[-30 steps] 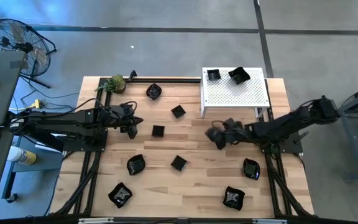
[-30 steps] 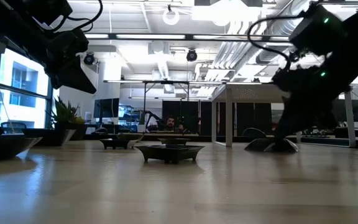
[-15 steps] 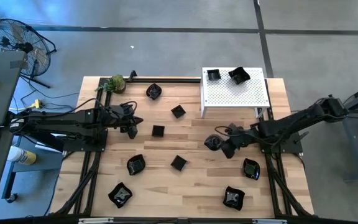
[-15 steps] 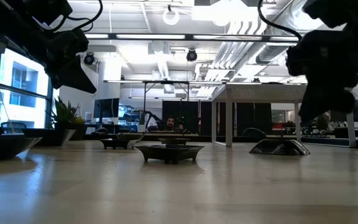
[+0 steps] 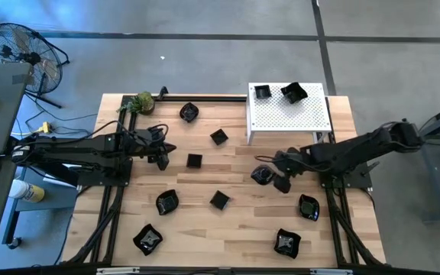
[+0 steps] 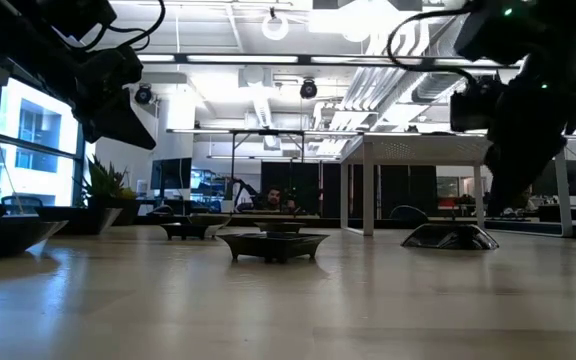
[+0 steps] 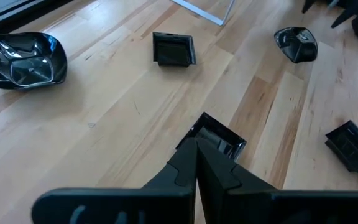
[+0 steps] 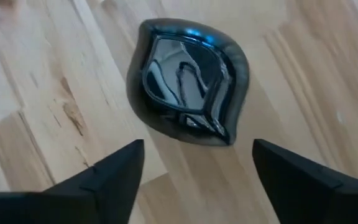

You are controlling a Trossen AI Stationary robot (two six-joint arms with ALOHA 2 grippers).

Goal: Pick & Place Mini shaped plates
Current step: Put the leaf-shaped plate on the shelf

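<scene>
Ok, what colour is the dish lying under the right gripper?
Glossy black dish, lying on the pale wood table; clearest in the right wrist view.

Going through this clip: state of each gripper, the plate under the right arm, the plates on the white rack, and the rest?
left gripper: shut, empty, above a square plate.
right gripper: open, holding nothing, over the leaf-shaped plate.
leaf-shaped plate: flat on the wooden table, free.
two plates on the white rack: resting, one tilted.
other plates: loose on the table.
</scene>
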